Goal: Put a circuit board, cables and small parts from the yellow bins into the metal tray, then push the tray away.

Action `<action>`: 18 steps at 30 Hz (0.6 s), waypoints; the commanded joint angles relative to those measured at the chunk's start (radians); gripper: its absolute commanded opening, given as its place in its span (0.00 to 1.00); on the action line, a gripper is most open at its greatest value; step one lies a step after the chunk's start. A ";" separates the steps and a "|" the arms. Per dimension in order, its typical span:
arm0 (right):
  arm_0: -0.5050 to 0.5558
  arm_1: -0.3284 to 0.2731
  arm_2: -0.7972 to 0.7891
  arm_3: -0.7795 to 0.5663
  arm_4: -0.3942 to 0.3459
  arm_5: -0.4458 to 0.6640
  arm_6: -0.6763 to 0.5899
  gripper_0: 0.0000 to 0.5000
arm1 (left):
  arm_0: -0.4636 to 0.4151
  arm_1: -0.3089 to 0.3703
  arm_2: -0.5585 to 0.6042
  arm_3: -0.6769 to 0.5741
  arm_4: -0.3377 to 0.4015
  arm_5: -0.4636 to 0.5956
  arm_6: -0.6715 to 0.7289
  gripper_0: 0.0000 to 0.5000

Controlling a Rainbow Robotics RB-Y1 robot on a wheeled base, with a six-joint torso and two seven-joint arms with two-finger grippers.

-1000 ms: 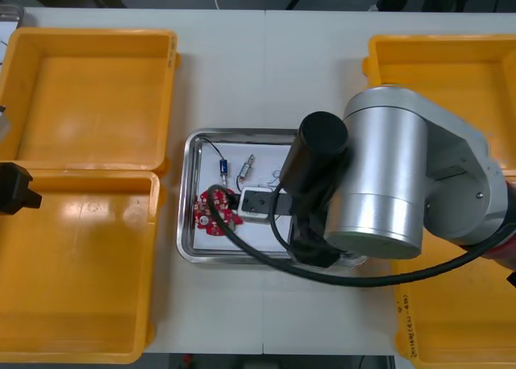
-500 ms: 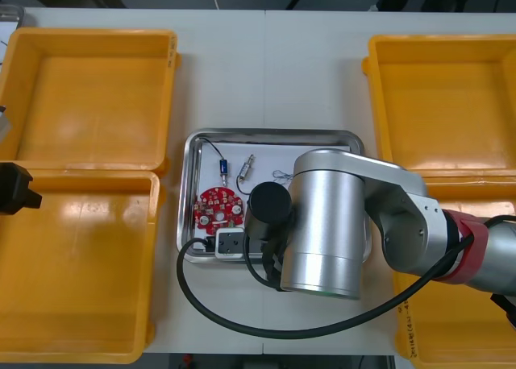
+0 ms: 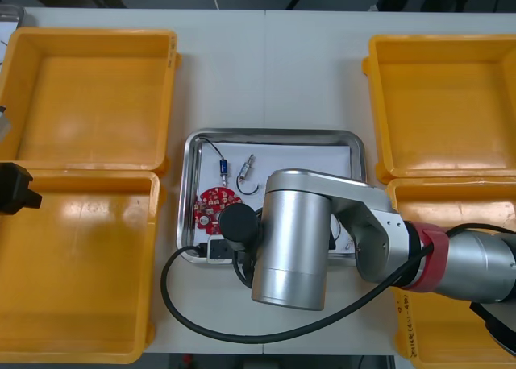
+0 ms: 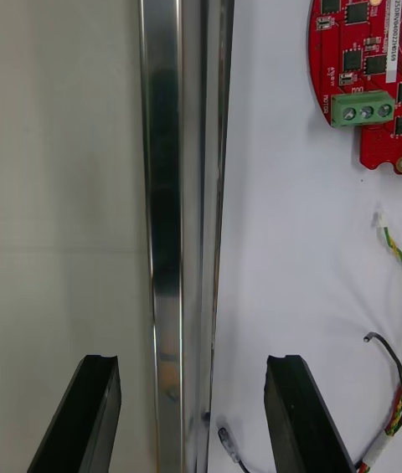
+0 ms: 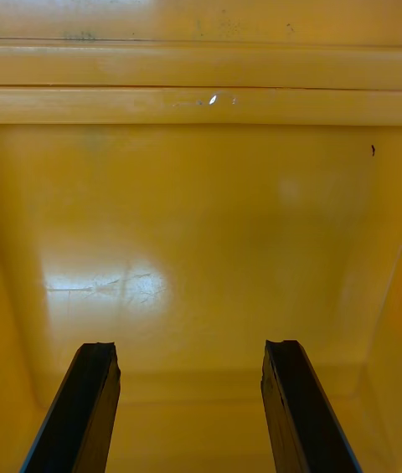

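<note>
Two fingers of the right claw [image 4: 191, 366] stand apart astride the lower rim of the shiny metal tray [image 3: 274, 133] at frame centre, one over the light worktop [image 4: 67, 146], one inside, seemingly placed to shove it away. Inside lies the round red circuit board [image 3: 214, 208]; the left claw [image 5: 191, 352], also spread, hangs above a yellow plastic bin [image 5: 201, 213].

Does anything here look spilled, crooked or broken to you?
Nothing stands out. The metal tray sits square between the yellow bins, with the circuit board, cables and small metal parts lying inside it. The open right gripper straddles the tray's rim; the open left gripper hangs over a bin.
</note>
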 commanded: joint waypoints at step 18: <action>0.076 0.062 0.044 0.027 0.125 -0.015 -0.018 1.00 | 0.014 0.038 0.031 -0.019 0.008 0.006 -0.022 1.00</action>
